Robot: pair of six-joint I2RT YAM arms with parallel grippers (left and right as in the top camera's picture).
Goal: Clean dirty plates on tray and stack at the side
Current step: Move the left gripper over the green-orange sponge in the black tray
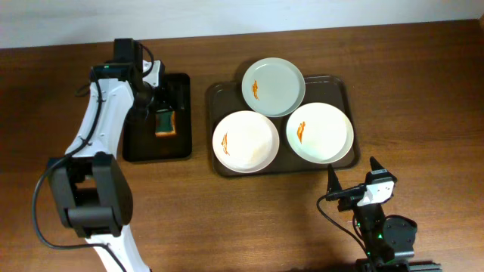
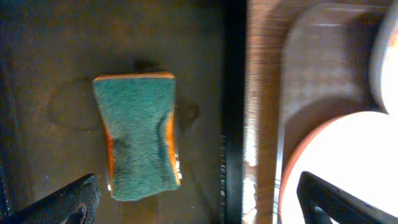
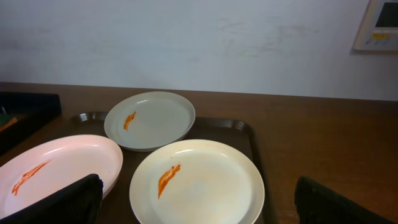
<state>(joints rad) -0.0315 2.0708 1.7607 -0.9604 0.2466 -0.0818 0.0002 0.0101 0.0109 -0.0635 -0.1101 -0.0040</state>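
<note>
Down on the desk (image 1: pixel 423 113), right of centre: the dark brown tray (image 1: pixel 225 94), loaded with all three plates. At the back, the pale-green plate (image 1: pixel 273 87), lapping over the tray's far rim. Front left, the pink plate (image 1: pixel 246 141). Front right, the third plate (image 1: pixel 320 133). An orange smear on every one, and edges crowded close together.

Over to the left: the small black tray (image 1: pixel 178 145), holding a single sponge (image 2: pixel 140 137), green scrub face up, with orange along its sides. Hanging above that tray, the left pincer (image 2: pixel 196 186), spread wide and gripping nothing, with the sponge below, nearer its left fingertip.

Near the desk's front edge, just short of the brown tray: the right pincer (image 1: pixel 353 175), likewise gaping, empty, pointed toward the plates.

Up on the wall, top right in the right wrist view, a pale panel (image 3: pixel 377 25), with markings too small to read.
</note>
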